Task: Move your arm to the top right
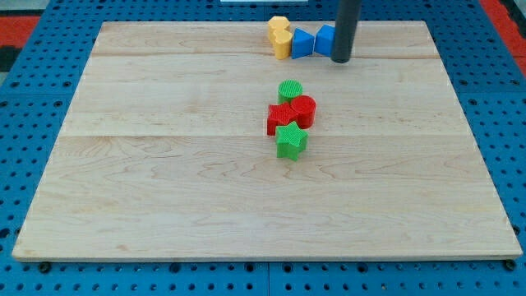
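My tip [340, 59] stands near the view's top, right of centre, on the wooden board [164, 164]. It touches or nearly touches the right side of a blue block [326, 37], which the rod partly hides. Left of that lies a blue triangle block [302, 42], then two yellow blocks [281, 38] stacked close together. Below the tip, near the board's middle, sits a cluster: a green cylinder [290, 90], a red cylinder [303, 108], a red star block [281, 118] and a green star block [290, 141].
The board lies on a blue pegboard surface [33, 99]. A red area shows at the view's top left corner [16, 25] and top right corner [505, 16].
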You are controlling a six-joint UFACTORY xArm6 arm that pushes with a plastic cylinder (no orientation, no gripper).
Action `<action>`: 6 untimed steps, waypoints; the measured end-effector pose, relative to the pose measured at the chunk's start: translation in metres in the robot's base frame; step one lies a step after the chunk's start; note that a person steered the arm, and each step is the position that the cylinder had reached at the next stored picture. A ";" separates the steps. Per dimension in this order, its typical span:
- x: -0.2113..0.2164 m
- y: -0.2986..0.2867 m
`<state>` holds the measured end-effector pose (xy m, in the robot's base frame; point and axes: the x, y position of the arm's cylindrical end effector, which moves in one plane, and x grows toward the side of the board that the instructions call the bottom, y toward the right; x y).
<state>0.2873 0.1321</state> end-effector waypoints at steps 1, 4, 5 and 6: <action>0.000 0.061; -0.036 0.091; -0.048 0.033; -0.048 -0.039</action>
